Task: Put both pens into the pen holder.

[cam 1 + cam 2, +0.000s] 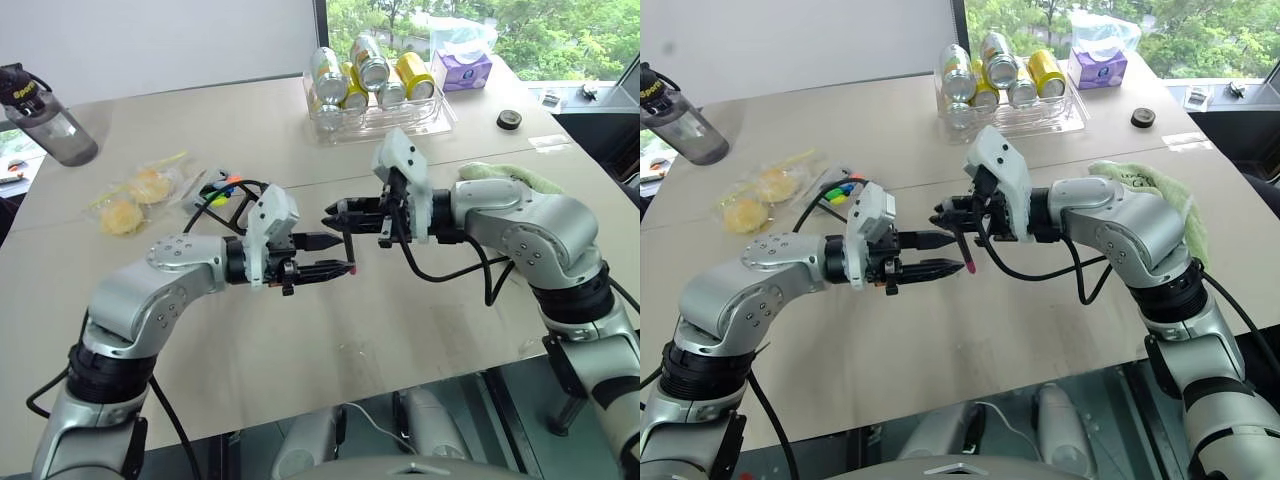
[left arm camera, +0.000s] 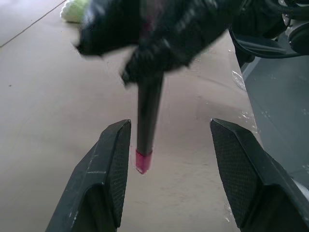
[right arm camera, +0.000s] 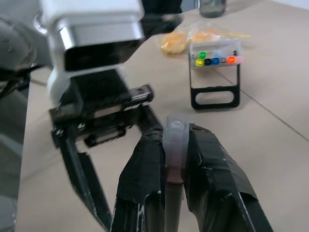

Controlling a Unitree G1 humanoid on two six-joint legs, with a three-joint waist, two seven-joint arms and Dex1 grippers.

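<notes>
Midair above the table (image 1: 300, 360), near its middle: pen (image 2: 147, 121) clamped in right gripper (image 1: 338, 215), long axis steep, pink end down.
Left gripper (image 1: 340, 255) parted, fingers (image 2: 108, 174) flanking pink tip without contact, seen in left wrist view. Right wrist view adds pale cap end between closed pads (image 3: 145, 179), plus pen holder (image 3: 215, 77) on its side further back, toward the table's left side, coloured tips showing.

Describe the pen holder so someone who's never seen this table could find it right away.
Start at the clear tray of cans at the table's far edge, then look toward the robot's left to the bag of yellow snacks. Just beside it lies the pen holder: a black loop frame with colourful marker tips.
</notes>
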